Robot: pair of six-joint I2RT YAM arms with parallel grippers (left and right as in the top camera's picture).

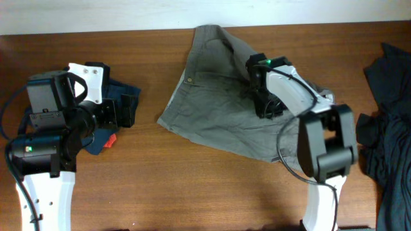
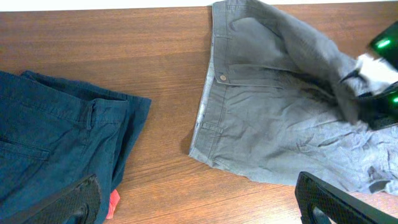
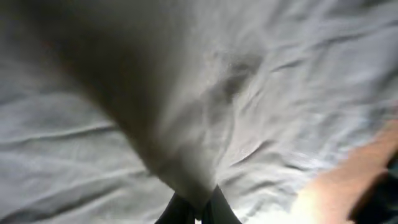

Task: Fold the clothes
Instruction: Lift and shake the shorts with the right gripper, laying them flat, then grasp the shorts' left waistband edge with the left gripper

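Note:
Grey shorts point(image 1: 218, 96) lie spread across the middle of the wooden table, waistband to the left; they also show in the left wrist view point(image 2: 280, 118). My right gripper point(image 1: 264, 102) sits over their right half, shut on a pinched fold of the grey fabric point(image 3: 186, 143), which rises in a peak between its fingertips point(image 3: 198, 211). My left gripper point(image 1: 125, 110) is open and empty at the left, its fingers high above the table. Folded dark blue trousers point(image 1: 112, 131) lie under it, also in the left wrist view point(image 2: 56, 143).
A heap of dark clothes point(image 1: 388, 122) lies at the table's right edge. A small red tag point(image 2: 114, 203) sticks out by the blue trousers. A white wall point(image 1: 96, 16) runs behind the table.

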